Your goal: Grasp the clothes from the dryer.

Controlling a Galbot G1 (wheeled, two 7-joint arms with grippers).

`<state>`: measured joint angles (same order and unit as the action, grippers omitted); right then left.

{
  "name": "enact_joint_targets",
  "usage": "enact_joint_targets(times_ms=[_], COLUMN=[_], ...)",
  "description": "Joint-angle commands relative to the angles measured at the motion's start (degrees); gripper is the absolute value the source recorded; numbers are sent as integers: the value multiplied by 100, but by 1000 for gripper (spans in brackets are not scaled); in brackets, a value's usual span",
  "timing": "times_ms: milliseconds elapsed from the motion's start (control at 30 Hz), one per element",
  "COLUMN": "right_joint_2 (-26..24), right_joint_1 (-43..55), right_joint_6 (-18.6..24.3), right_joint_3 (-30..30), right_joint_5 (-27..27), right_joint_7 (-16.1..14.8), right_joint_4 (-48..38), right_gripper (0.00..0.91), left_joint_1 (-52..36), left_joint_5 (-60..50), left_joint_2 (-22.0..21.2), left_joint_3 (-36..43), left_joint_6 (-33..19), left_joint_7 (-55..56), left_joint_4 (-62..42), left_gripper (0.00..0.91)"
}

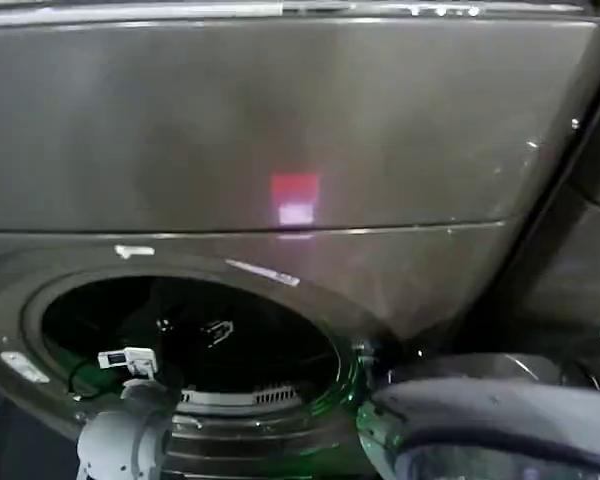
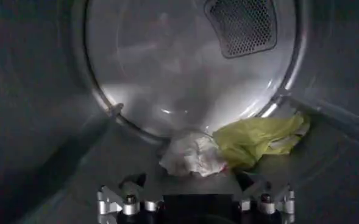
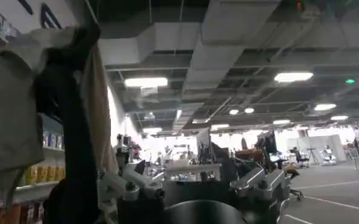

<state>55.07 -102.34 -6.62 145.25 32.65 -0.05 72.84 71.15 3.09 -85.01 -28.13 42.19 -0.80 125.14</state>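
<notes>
The dryer (image 1: 280, 120) fills the head view, dark grey-bronze with a small red light (image 1: 295, 190), and its round mouth (image 1: 190, 330) stands open. My left arm (image 1: 125, 420) reaches into that mouth from below. Inside the drum, a crumpled white cloth (image 2: 191, 155) lies on the drum floor, touching a yellow-green cloth (image 2: 258, 140) beside it. My left gripper (image 2: 191, 180) is open just short of the white cloth, holding nothing. My right gripper (image 3: 191, 170) is open and empty, pointing away into the room.
A meshed vent (image 2: 243, 24) sits in the drum's back wall (image 2: 185, 73). A rounded grey and chrome part (image 1: 500, 410), which I cannot identify, stands beside the mouth at the lower right. Hanging fabric (image 3: 21, 109) is close to the right gripper.
</notes>
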Motion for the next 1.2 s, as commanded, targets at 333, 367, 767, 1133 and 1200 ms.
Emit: enact_joint_targets(times_ms=[333, 367, 767, 1133, 1200], right_joint_2=[-69, -68, -50, -78, -83], right_joint_1=[30, 47, 124, 181, 205], right_joint_6=[8, 3, 5, 22, 14], right_joint_3=[-70, -101, -246, -349, -376], right_joint_5=[1, -1, 0, -12, -12], right_joint_7=[-23, -21, -22, -70, -70], right_joint_4=[78, 101, 176, 158, 186], right_gripper=[907, 907, 907, 907, 907], left_joint_1=[-2951, -3087, -5025, -6011, -6076], left_joint_5=[-372, -431, -1443, -2770, -3968], left_joint_2=[-348, -365, -392, -339, -319], left_joint_3=[275, 219, 75, 101, 120], left_joint_6=[-533, -602, -2087, -2480, -2459], left_joint_7=[290, 228, -296, -1531, -2211], left_joint_4=[-3226, -3441, -6782, -8159, -8170], left_gripper=[907, 907, 907, 907, 907])
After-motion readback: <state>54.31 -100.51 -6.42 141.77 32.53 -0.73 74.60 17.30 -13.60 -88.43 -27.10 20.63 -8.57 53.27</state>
